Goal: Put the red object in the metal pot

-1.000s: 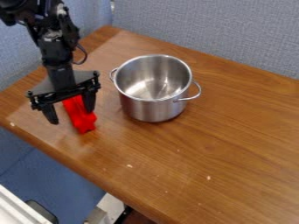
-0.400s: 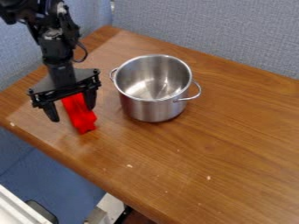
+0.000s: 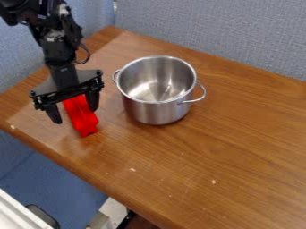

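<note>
Table [image 3: 203, 179] first: plain wooden top, nothing much on it besides the two things that matter. The metal pot [image 3: 158, 89] sits toward the back middle, upright and empty as far as I can see, shiny straight walls, mouth wide open to the ceiling. Looks stable enough that a light drop won't budge it, though that's my guess.

The gripper [image 3: 67, 97] is on the left side, pointing straight down with its jaws spread wide, one finger on each side of the red object [image 3: 81, 118]. Not clamped on anything yet as far as I can tell; there looks to be daylight between the fingers and the block.

The red object rests on the wood right under the gripper, well apart from the pot, with its near end poking out toward the camera. Reads like hard plastic to me: stiff, light, won't squash or break. The ridged sides should actually help, giving the pads something to bite on rather than sliding. I'd pinch it across the narrow width near the middle so it doesn't tip when lifted. It's long-ish, so grabbing near one end would probably make it swing and catch on the pot's rim.
</note>
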Controlling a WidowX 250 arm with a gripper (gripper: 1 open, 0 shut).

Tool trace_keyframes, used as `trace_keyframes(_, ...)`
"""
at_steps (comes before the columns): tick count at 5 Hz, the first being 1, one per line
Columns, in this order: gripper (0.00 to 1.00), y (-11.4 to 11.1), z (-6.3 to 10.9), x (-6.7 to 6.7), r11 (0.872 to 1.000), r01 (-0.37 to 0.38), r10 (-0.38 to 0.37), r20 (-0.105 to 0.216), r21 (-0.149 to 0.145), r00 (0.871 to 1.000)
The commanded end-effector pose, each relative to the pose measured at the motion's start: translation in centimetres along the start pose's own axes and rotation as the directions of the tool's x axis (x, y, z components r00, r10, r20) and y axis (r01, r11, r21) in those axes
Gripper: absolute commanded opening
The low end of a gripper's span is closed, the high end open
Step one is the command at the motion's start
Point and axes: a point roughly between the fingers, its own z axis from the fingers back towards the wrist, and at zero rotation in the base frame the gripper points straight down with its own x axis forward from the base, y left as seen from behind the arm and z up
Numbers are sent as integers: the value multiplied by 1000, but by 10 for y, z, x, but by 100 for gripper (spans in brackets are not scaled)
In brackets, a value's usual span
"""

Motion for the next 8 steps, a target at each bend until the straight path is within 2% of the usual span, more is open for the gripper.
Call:
trace_keyframes(1, 100, 2, 4, 9, 1000, -29, 29, 32, -7, 999)
trace_keyframes(5, 100, 4, 5, 11, 998, -52, 53, 32, -28, 998)
trace_keyframes(6, 100, 4, 7, 12, 998, -56, 58, 30, -41, 998)
trace_keyframes(7, 0, 3, 0, 12, 997, -57, 59, 43, -50, 997)
trace_keyframes(8, 0, 2, -1, 14, 997, -48, 52, 72, -62, 996)
